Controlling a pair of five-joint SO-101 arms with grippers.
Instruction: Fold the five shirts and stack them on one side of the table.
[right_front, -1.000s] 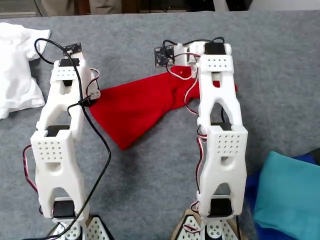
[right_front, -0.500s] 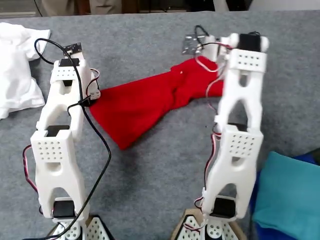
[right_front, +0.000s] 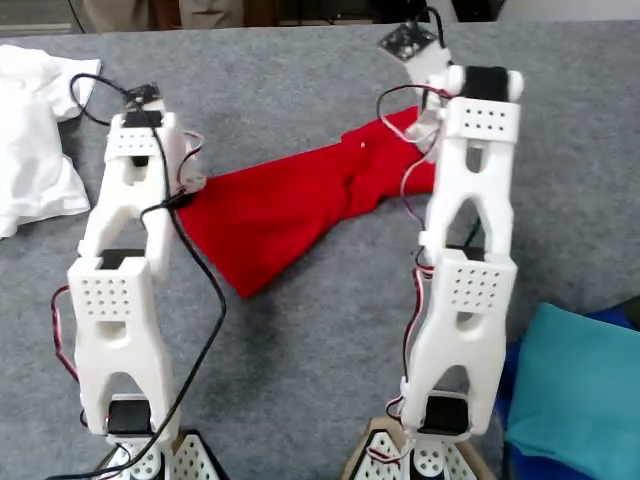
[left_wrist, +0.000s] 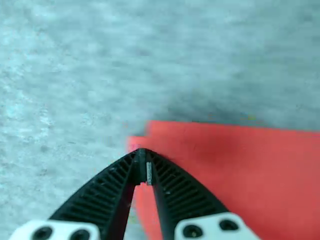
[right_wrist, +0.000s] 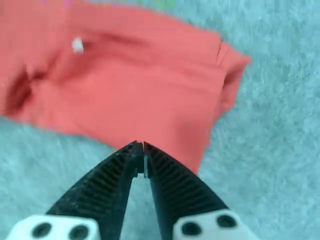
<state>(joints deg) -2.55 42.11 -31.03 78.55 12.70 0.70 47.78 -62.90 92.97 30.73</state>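
Since the red shirt (right_front: 290, 215) lies crumpled mid-desk (right_front: 300, 80), jaws of L arm (right_front: 125, 250) sit together at its left corner, prob. anchoring it. Jaws of R arm (right_front: 465, 250), together and empty, hover over the far-right end.

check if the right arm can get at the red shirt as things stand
Probably yes: the right tool is right by the edge of the red shirt, with nothing between them. Its jaws are shut, so it would have to open first.
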